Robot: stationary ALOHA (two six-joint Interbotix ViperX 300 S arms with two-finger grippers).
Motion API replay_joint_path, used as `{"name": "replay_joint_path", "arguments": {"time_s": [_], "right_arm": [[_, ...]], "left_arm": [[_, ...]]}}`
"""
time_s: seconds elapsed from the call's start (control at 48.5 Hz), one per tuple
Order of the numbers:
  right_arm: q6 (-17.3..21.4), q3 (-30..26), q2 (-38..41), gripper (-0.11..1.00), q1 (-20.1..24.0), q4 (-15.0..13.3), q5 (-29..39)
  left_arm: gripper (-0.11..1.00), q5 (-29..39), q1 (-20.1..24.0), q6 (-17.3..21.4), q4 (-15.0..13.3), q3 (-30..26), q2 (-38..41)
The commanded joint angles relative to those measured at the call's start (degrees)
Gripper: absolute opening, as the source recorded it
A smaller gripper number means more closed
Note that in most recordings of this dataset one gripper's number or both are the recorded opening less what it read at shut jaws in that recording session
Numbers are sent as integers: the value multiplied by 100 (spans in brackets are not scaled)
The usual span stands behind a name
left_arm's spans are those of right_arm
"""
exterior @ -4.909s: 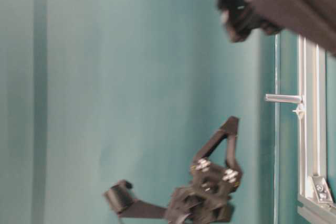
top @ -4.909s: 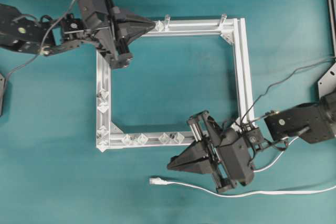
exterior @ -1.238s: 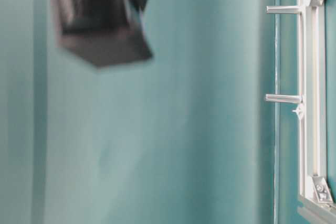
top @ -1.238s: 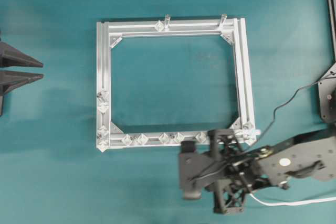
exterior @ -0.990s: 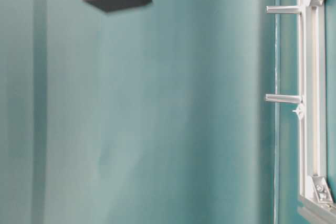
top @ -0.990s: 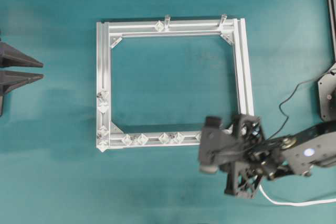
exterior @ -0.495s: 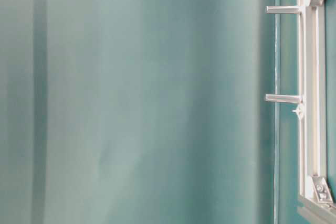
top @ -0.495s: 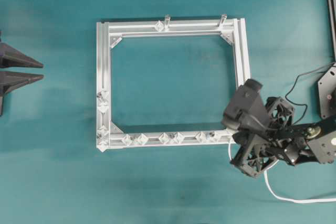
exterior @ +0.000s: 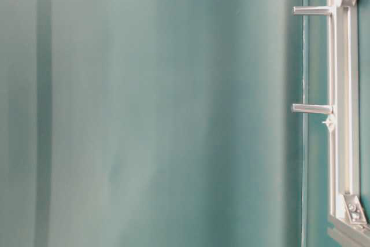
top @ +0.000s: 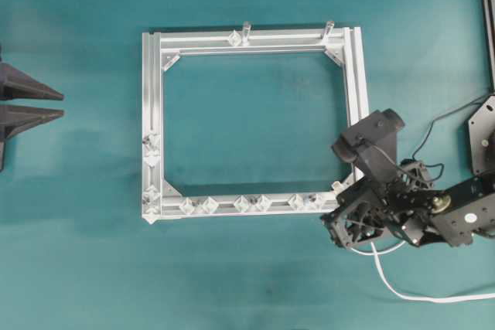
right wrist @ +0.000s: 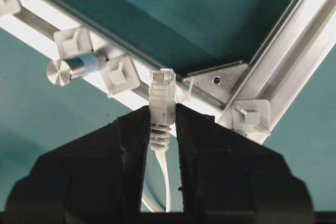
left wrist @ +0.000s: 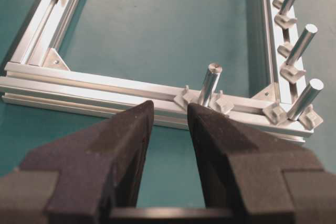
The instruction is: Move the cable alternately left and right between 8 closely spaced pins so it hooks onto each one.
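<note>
Right wrist view: matte black fingers [right wrist: 131, 145] of the right gripper [right wrist: 161, 129] pinch the ribbed boot of the cable [right wrist: 166, 179], its clear plug [right wrist: 161, 90] poking up at a corner of the ribbed silver frame [right wrist: 283, 72], beside translucent diamond pins [right wrist: 121, 74]. Overhead, the white cord trails off right across the teal table [top: 77, 268]. The left gripper [left wrist: 169, 116] hangs with jaws apart, holding nothing.

One silver frame [top: 152, 98]. Two upright posts [top: 246, 30] on its far rail. Twelve pins [top: 242, 203] can be counted: six on the near rail in three pairs, four on the left rail in two pairs, one on the far rail, one at the near right corner. One white cable [top: 387, 280].
</note>
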Motion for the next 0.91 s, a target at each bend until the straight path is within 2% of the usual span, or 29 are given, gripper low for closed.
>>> {"name": "replay_joint_path", "arguments": {"time_s": [0.0, 0.083, 0.701, 0.887], "right_arm": [[114, -62, -62, 18, 0, -62, 9], [220, -44, -53, 18, 0, -70, 9], [237, -35, -53, 18, 0, -70, 9], [229, -35, -62, 18, -132, -70, 18]], "left_arm": [[36, -35, -18, 0, 18, -79, 44], [36, -26, -18, 0, 18, -79, 44], [36, -26, -18, -9, 18, -70, 44], [36, -35, -18, -9, 18, -62, 44]]}}
